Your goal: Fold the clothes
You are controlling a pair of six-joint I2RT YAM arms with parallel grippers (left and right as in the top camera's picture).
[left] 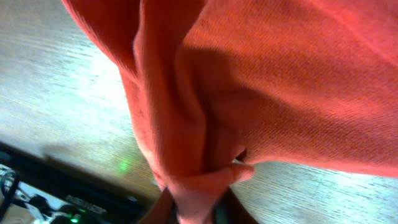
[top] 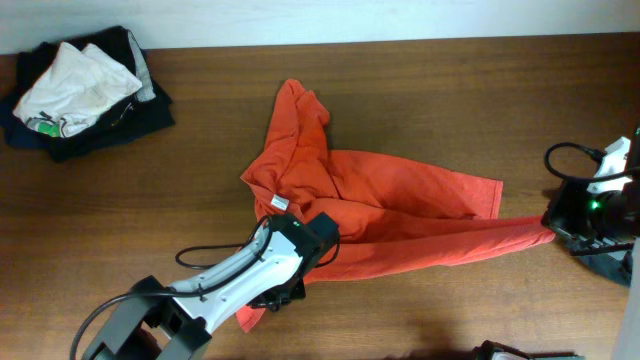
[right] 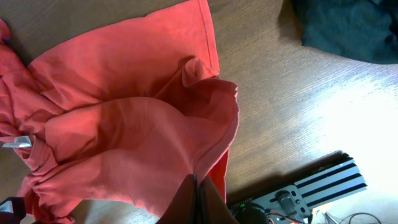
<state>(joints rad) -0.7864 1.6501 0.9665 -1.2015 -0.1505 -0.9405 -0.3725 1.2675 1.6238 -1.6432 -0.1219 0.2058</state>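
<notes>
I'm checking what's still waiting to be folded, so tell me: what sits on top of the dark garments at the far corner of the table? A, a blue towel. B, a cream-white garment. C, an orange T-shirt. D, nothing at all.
B: the overhead view shows a crumpled cream-white garment lying on the dark garments, while the orange T-shirt lies well apart from them.
</notes>
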